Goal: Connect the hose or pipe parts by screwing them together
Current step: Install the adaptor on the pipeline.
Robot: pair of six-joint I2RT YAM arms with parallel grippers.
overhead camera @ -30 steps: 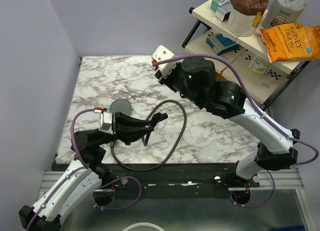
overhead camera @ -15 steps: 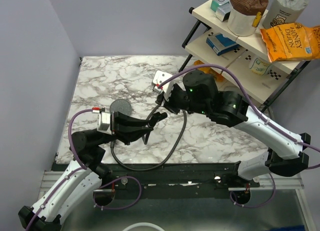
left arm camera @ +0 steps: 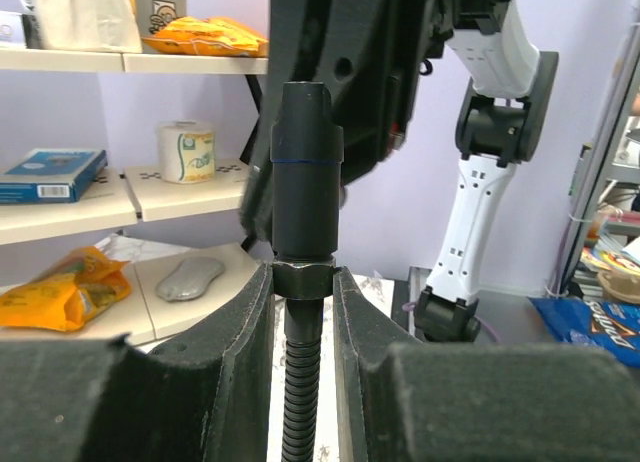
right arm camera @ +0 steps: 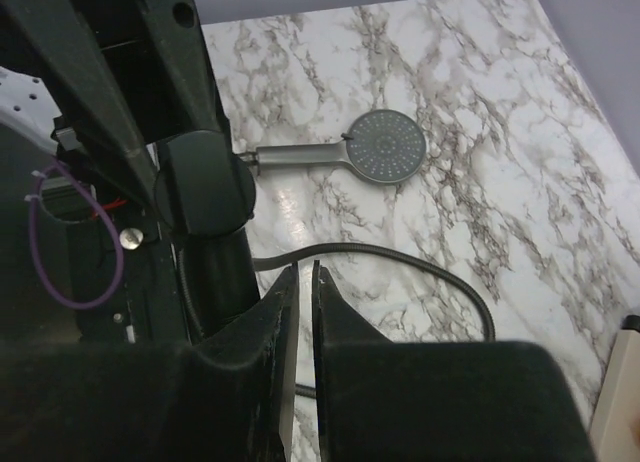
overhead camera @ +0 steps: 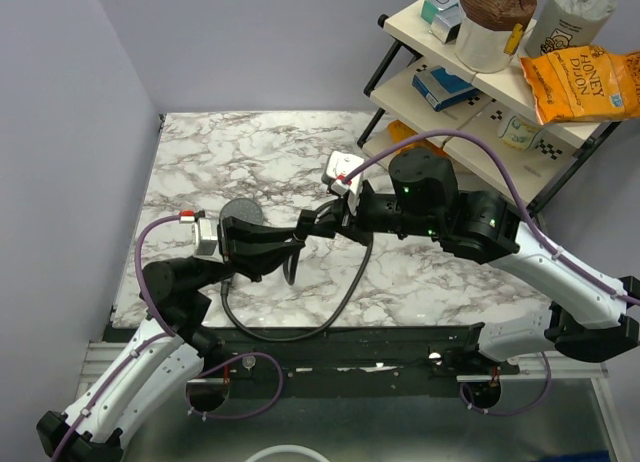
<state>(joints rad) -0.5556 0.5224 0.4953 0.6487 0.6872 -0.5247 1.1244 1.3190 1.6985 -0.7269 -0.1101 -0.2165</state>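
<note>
While in left gripper [left arm camera: 303,287], hose [left arm camera: 300,407]; right arm [left arm camera: 495,112], shelf [left arm camera: 60,219] behind.

a white marble-patterned table top [overhead camera: 250,152] with grey veins sits against a plain lilac wall [overhead camera: 250,42]. to the right stands a black-framed rack with cream shelves [overhead camera: 420,24]. on the top shelf are an orange snack bag [overhead camera: 580,82], a white tub [overhead camera: 485,42] with something brown on top, a small teal box [overhead camera: 445,12] and a white wrapped roll [overhead camera: 580,7]. the shelf below bears a blue box [overhead camera: 443,87] and a green-printed roll [left arm camera: 187,152]. the lowest shelf holds another orange bag [left arm camera: 50,292] and a grey oval thing [left arm camera: 188,278]
</note>
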